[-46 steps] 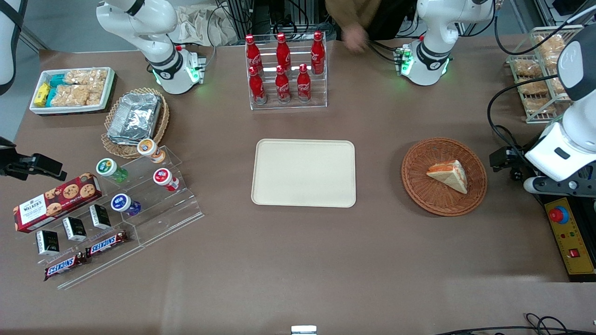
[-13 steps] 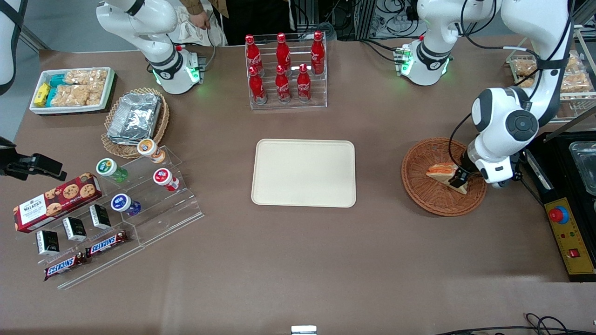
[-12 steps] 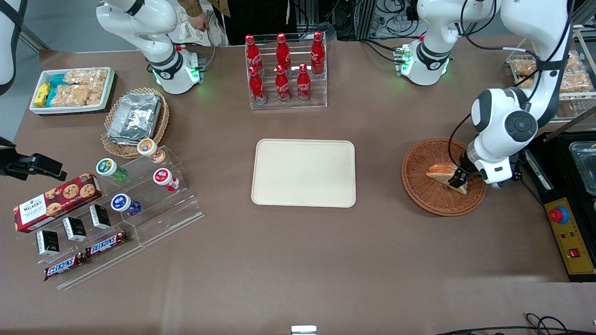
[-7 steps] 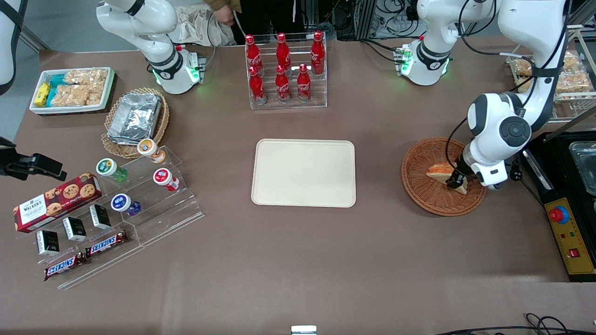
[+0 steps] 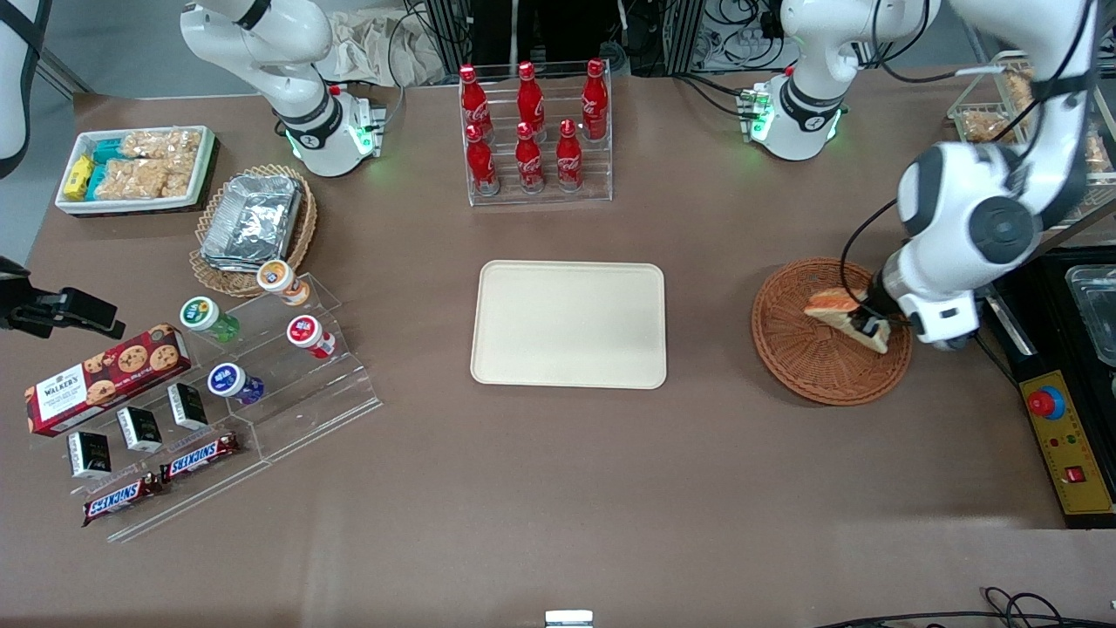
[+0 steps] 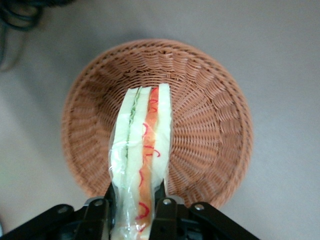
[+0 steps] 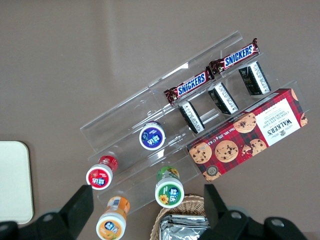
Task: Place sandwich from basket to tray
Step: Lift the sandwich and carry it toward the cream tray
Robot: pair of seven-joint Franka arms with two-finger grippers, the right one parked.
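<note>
The sandwich (image 5: 839,308), a plastic-wrapped wedge of white bread with orange-red and green layers, hangs above the round reddish-brown wicker basket (image 5: 802,358), lifted off its floor. My left gripper (image 5: 870,326) is shut on the sandwich's wide end. In the left wrist view the black fingers (image 6: 166,212) squeeze the sandwich (image 6: 142,145) from both sides, and the basket (image 6: 210,125) lies below it. The cream-beige tray (image 5: 568,324) lies empty at the table's middle, apart from the basket.
A clear rack of red cola bottles (image 5: 532,131) stands farther from the front camera than the tray. Toward the parked arm's end lie a tan basket of foil trays (image 5: 253,222), a stepped stand with small jars (image 5: 261,349), candy bars (image 5: 200,456) and a white snack bin (image 5: 135,170). A yellow control box (image 5: 1068,445) is beside the basket.
The gripper came down onto the sandwich in the basket and closed on it. In the last half second it rose, lifting the sandwich off the basket floor.
</note>
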